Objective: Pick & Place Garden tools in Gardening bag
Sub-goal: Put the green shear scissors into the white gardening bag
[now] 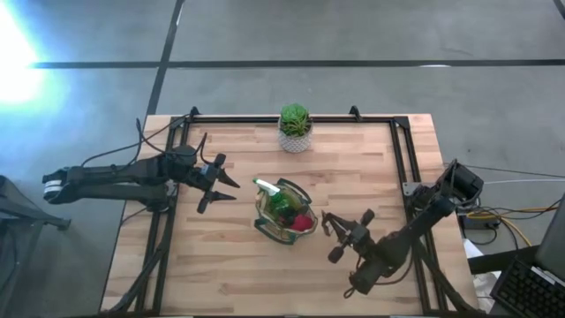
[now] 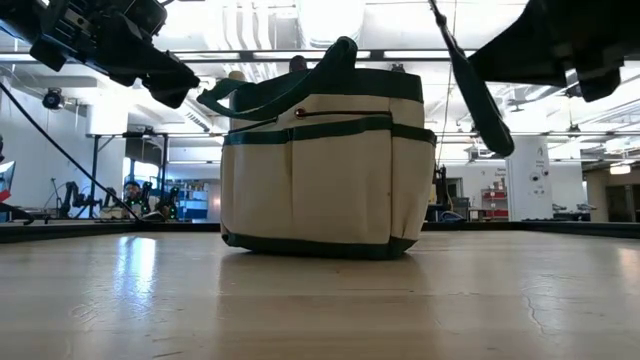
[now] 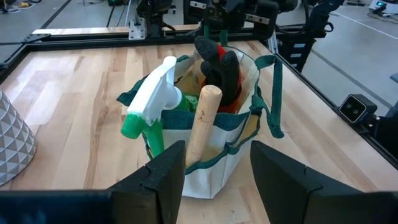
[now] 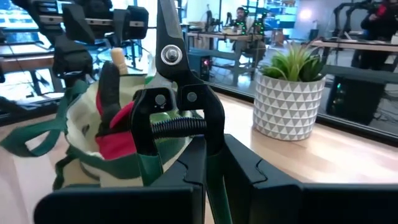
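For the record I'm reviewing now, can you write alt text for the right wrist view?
The right gripper is shut on dark metal pruners, blades pointing up, close in front of the camera. Behind them sits the gardening bag with red-and-black gloves sticking out of its mouth, and off to the side a potted plant stands on the wooden table.

Strong glare is seen at the high view's upper-left corner. In the low view, bright ceiling lights are reflected as sheen on the light wooden desk [image 2: 320, 300]. Nearby dark gripper fingers [image 3: 163, 176] are rendered soft in both wrist views.
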Motion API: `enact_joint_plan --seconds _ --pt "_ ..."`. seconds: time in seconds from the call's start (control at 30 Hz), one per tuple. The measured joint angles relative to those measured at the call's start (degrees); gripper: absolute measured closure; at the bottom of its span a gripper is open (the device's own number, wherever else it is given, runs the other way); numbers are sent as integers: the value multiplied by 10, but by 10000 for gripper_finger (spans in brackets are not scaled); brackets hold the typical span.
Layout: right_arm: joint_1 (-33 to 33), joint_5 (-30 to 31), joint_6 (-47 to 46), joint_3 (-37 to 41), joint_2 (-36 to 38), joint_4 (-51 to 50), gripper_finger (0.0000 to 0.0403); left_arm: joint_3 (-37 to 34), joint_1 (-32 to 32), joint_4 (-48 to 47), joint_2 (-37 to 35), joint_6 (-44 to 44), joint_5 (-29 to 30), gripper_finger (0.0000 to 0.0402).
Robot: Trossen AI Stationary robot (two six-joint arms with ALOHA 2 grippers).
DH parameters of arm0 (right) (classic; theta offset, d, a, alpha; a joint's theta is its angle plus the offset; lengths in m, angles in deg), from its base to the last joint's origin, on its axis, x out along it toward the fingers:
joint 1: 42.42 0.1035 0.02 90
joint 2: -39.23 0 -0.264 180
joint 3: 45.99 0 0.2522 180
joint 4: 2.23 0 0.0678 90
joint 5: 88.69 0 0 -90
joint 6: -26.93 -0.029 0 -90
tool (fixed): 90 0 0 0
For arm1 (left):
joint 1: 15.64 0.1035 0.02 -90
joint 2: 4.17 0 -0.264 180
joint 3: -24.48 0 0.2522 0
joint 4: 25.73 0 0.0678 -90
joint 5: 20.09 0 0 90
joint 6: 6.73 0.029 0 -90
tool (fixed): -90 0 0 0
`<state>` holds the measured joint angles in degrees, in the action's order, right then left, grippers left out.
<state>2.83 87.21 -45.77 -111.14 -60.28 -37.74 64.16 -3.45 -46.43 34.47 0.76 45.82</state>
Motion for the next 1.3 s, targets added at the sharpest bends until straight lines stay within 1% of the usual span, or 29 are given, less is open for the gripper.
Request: enact_joint_plan --seconds 0.2,0.27,0.37,0.6,0.67,0.73,0.87,0.97,1.07,1.13,1.23,1.3 --pt "-10 -1 14 -19 0 4 384 0 0 0 0 0 0 218" --pt "-14 -1 33 -25 0 10 384 0 0 0 0 0 0 218" --pt "-19 -11 64 -32 0 14 384 0 0 0 0 0 0 218" --pt "-27 -51 77 -47 11 22 384 0 0 0 0 0 0 218" --pt "-24 -56 110 -58 23 31 384 0 0 0 0 0 0 218" --pt "-23 -78 158 -68 46 31 384 0 0 0 0 0 0 218" --pt "-37 -168 293 -86 106 35 384 0 0 -1 0 0 0 218" --pt "-52 -199 389 -79 155 49 384 0 0 -4 0 0 0 218" --pt "-56 -214 493 -51 210 128 384 0 0 -7 0 0 0 218" --pt "-59 -241 587 -23 245 218 384 0 0 -7 0 0 0 218" --pt "-77 -355 740 28 296 398 384 0 0 -7 0 0 0 218" --pt "-96 -428 797 70 325 502 384 0 0 -7 0 0 0 218"
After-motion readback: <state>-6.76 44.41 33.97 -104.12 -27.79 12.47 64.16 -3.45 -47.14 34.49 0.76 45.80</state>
